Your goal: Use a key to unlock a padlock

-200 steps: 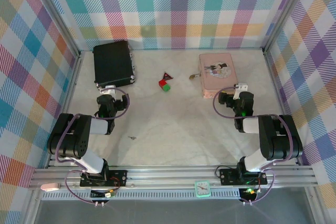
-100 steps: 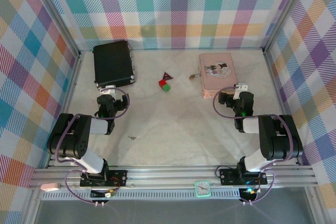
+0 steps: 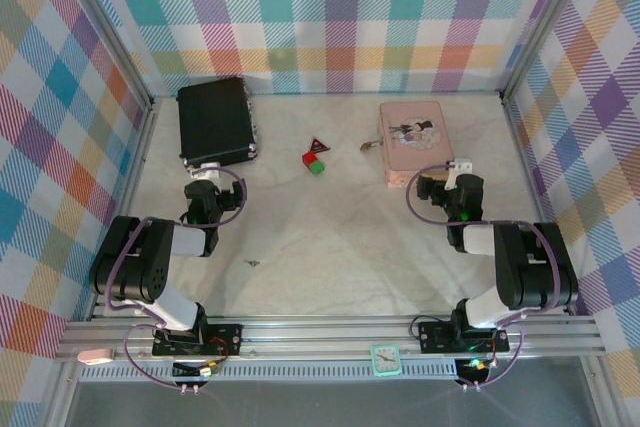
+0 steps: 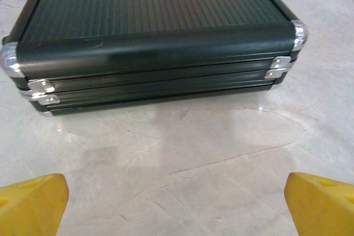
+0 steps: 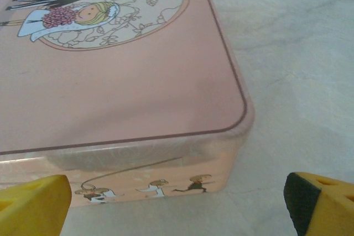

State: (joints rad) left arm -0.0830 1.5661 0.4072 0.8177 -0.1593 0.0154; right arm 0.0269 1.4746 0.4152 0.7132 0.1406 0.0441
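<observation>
Starting out, left pincer (image 4: pixel 177 205) and right pincer (image 5: pixel 177 205) gape wide, empty; fetching the key (image 3: pixel 253 263) probably needs a fine pinch.

Padlock (image 3: pixel 368 146): tiny, brass-coloured, lying on the pale tabletop (image 3: pixel 330 227) toward 1 o'clock from its centre, just beside the pink box (image 3: pixel 412 142) at that box's 9 o'clock side; shackle too small to make out. Key (image 3: pixel 252 263): thin dark-grey sliver, flat on the tabletop toward 7 o'clock, well apart from the padlock.
</observation>
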